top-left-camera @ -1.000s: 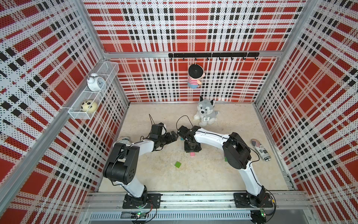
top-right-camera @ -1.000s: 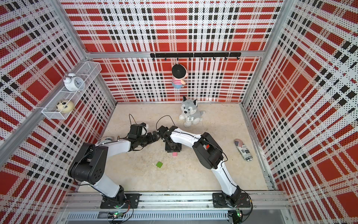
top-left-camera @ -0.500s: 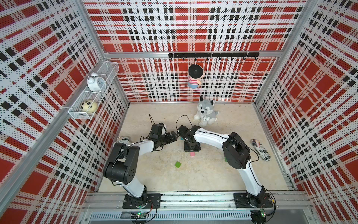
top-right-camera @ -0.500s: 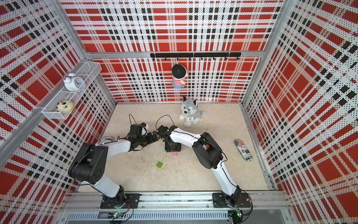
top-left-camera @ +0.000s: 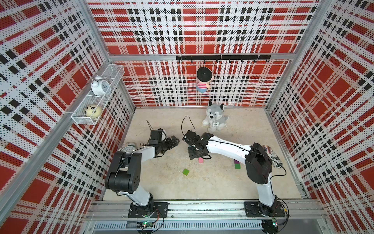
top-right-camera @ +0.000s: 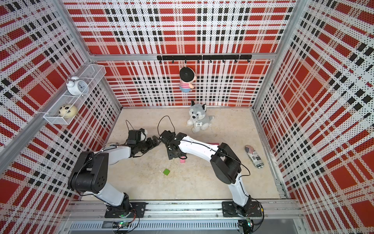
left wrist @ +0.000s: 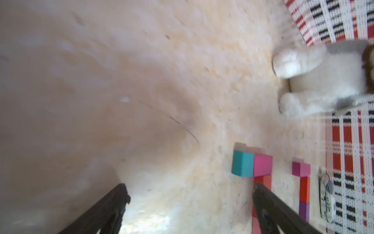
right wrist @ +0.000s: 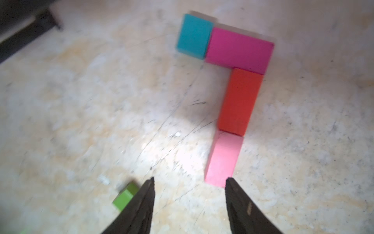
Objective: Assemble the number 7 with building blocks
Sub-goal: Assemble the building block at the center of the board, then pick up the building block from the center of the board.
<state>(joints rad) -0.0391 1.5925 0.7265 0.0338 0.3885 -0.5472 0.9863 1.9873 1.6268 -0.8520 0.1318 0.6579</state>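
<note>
Both grippers are empty: the right gripper (right wrist: 190, 182) has its jaws partly apart with one fingertip (right wrist: 232, 188) just beside the near corner of the pink block (right wrist: 223, 160), and the left gripper (left wrist: 191, 188) is spread wide. Beyond the pink block, end to end, lies a red block (right wrist: 239, 101), then a magenta block (right wrist: 239, 50) crosswise and a teal square (right wrist: 194, 36) touching it, forming a 7. A green square (right wrist: 126, 195) lies apart from the pink block, past the other fingertip.

Plain teal block (right wrist: 194, 36), magenta block (right wrist: 238, 50), red block (right wrist: 239, 101), pink block (right wrist: 222, 160). Green block (top-left-camera: 185, 172) at eight o'clock of pink. Red-white-black plaid walls (top-left-camera: 182, 30).
</note>
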